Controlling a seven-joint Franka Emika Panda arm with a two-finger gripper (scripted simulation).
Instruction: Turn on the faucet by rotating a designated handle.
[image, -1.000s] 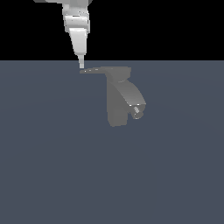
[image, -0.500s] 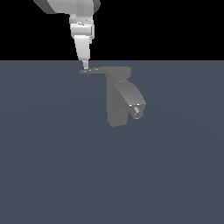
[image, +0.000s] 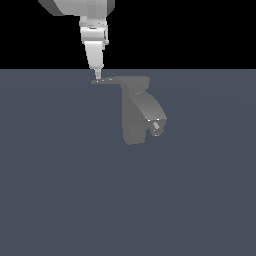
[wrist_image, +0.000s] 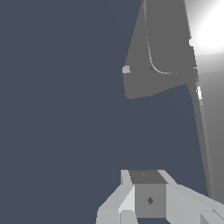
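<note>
Gripper (image: 97, 77) has shifted toward the exterior view's right since the earlier frames and now comes down nearly vertical; earlier it was a bit further left and tilted. Its tip sits on or right at the narrow end of the handle (image: 107, 80). Contact vs. just above: can't tell from this angle. Fingers look pressed together into one point in the exterior view, so closed, not clamped on anything.

Faucet (image: 136, 112) stands mid-scene on the flat grey floor (image: 60, 190), spout curving down toward the exterior view's right, nozzle facing the camera. Handle sticks out flat from the top cap toward the exterior view's left, same pose as before.

Progress: approach done, tip placed at the lever end. Rotation not started; the whole turn is left. Likely a sideways push.
</note>
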